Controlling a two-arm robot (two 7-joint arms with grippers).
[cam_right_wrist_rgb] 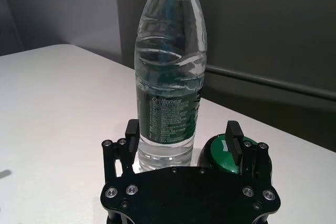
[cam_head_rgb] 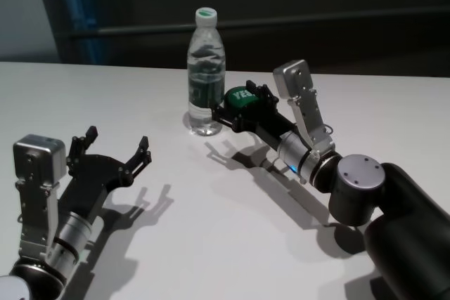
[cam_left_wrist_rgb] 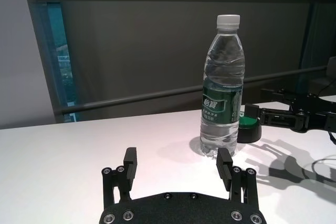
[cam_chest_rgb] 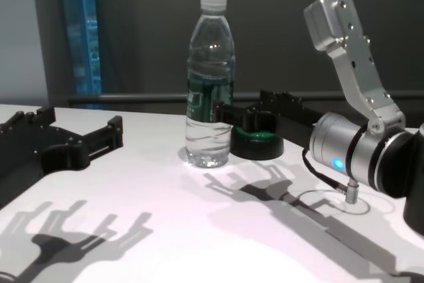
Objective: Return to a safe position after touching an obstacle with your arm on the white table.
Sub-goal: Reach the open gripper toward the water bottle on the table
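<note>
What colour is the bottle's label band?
Dark green with pale print, on the bottle; clearest in the left wrist view.

The obstacle bears "Cestbon" on its dark green label; the smaller print is unreadable.

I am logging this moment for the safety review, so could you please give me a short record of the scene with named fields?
surface: white table
obstacle: clear water bottle, upright, white cap, dark green label
beside bottle: low green-topped button on the table, to the bottle's right
right gripper: open, reaching to the bottle; one finger at the bottle's lower body, the other over the button; contact cannot be confirmed
left gripper: open, holding nothing, low over the table near the robot's left, well apart from the bottle
</note>
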